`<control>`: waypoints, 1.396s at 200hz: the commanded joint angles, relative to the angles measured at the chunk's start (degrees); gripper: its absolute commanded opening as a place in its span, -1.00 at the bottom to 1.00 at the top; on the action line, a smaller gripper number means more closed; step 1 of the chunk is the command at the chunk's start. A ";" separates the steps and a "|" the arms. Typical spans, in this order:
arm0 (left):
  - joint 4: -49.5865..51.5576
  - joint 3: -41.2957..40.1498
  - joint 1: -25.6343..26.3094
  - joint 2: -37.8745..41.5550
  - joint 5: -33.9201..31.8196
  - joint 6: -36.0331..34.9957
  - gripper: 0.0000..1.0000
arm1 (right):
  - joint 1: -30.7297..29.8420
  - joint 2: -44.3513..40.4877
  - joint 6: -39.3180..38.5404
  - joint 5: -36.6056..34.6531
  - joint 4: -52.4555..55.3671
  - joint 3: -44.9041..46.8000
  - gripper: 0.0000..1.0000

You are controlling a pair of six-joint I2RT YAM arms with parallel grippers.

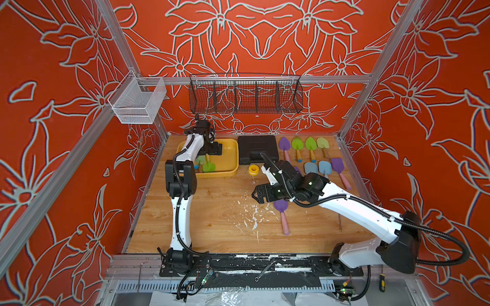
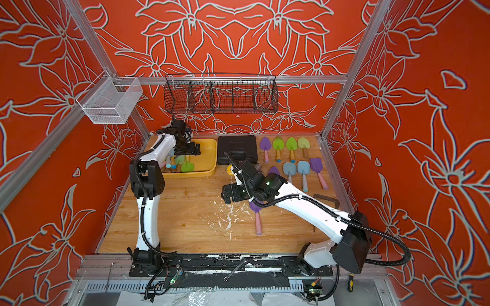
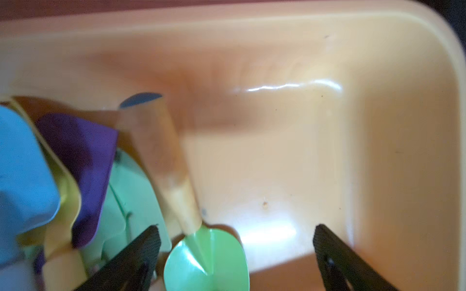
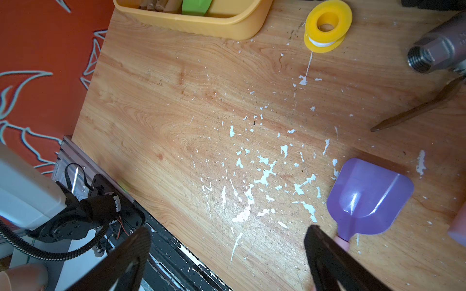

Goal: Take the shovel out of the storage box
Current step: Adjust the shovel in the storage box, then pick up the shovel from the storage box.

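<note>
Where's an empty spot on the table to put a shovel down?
The widest bare wood lies in front of the storage box, between the left arm and the lone purple shovel; only white flecks there. Crowded: the far right corner, with two rows of shovels beside the black tool case.
</note>
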State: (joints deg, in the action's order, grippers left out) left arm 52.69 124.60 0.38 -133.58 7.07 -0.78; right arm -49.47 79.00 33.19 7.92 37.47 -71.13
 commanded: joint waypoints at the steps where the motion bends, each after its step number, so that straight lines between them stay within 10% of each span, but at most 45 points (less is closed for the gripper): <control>1: 4.84 0.24 -0.04 5.39 -2.65 6.61 0.90 | 0.09 -0.99 -0.53 -1.98 -1.17 0.65 0.95; 58: 8.15 -6.92 1.36 5.73 -9.27 13.32 0.74 | 1.39 -1.31 -3.04 -0.09 -2.27 0.73 0.95; 160: 4.61 3.67 1.73 -7.84 -14.34 17.72 0.25 | 2.83 -3.20 -4.02 2.63 -1.64 1.79 0.95; 279: 3.68 2.17 0.94 -6.99 -7.06 11.31 -0.67 | 4.91 -5.29 -2.97 -0.54 0.56 2.40 0.95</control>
State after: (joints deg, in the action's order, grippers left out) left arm 55.55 128.73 1.48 -142.71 -2.74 13.02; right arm -45.32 74.76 29.74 9.13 36.84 -69.21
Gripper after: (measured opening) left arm 0.191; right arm 0.974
